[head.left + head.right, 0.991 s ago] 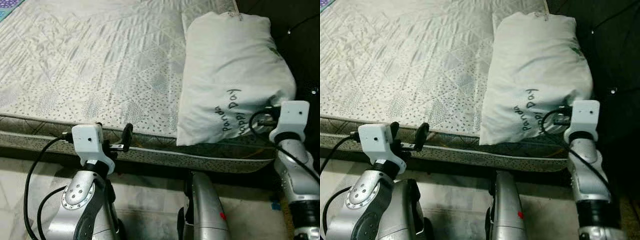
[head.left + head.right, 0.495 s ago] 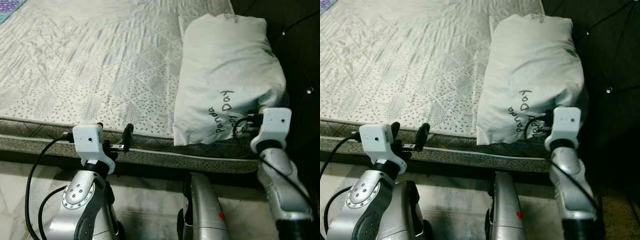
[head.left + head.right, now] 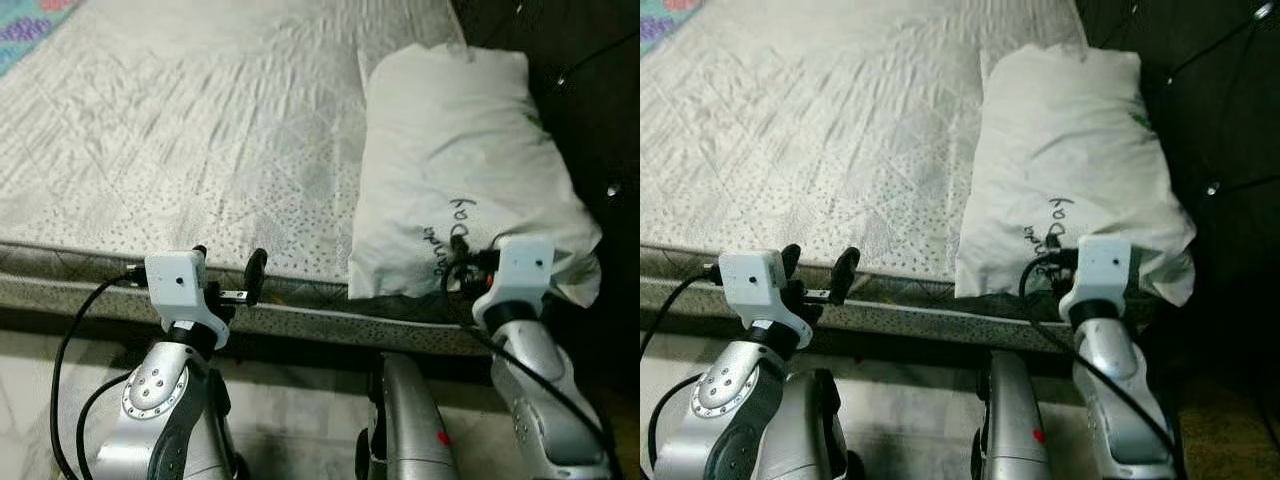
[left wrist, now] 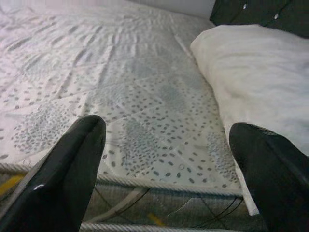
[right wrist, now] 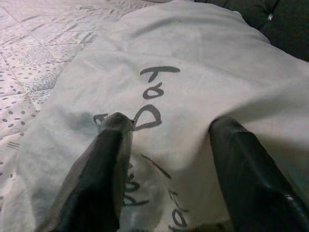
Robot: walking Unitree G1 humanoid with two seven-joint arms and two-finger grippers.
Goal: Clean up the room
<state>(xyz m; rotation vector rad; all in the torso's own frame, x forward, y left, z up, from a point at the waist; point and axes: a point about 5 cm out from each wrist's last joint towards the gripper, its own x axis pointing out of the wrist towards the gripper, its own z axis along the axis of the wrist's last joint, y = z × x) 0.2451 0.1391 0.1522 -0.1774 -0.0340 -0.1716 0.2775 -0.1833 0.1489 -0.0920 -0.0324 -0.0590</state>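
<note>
One white pillow [image 3: 455, 170] lies on the right side of the one mattress [image 3: 190, 150]. The right gripper [image 5: 166, 140] presses its two spread fingers into the pillow's near end. The left gripper [image 4: 166, 159] hangs wide open at the mattress edge, holding nothing

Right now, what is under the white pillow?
The pillow lies on the patterned mattress, its near end overhanging the mattress edge. The right gripper rests on it. Whatever it covers is hidden.
</note>
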